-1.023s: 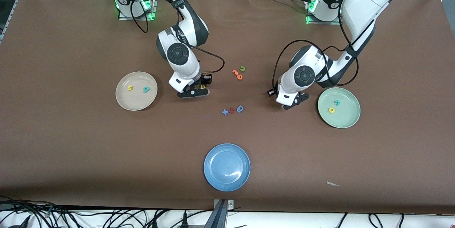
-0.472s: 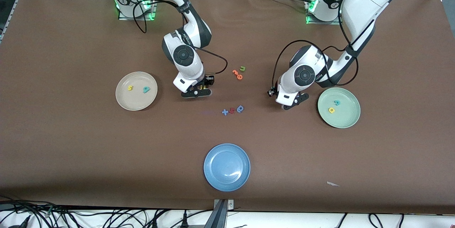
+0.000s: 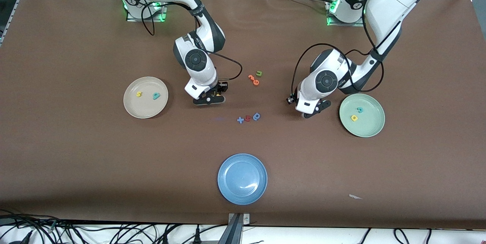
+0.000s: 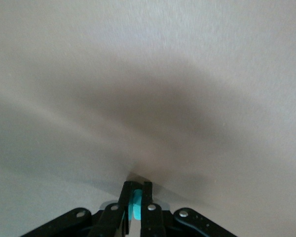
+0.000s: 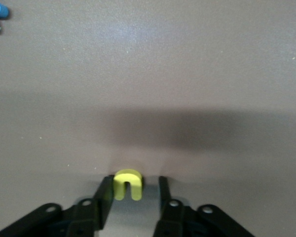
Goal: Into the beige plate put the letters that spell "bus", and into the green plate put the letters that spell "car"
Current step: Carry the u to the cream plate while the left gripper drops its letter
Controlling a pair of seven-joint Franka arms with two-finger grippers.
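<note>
The brown table (image 3: 76, 152) carries 3 round rimmed plates. The plain blue plate (image 3: 242, 179) sits unused near the middle of the edge closest to the front camera. The cream-beige plate (image 3: 133, 108) lies toward the right arm's end and the pale-green plate (image 3: 370, 128) toward the left arm's end, so each arm has a drop-off beside it.

The right gripper (image 3: 208, 99) is low on the table just beside the beige plate. Its jaws are partly open around the yellow foam letter u (image 5: 127, 183), which touches 1 finger and is clear of the other, so this looks like a grasp about to finish. The left gripper (image 3: 313, 110) is down near the green plate, jaws clamped on a teal foam letter (image 4: 136, 205), probably the r.

The small yellow s (image 3: 139, 94) and teal b (image 3: 155, 96) lie in the beige plate, and the teal c (image 3: 359, 110) and yellow a (image 3: 354, 118) in the green. That leaves 1 letter per word.

Compared with 1 second ago, the right gripper has come down lower over the u. The left gripper has barely moved.
</note>
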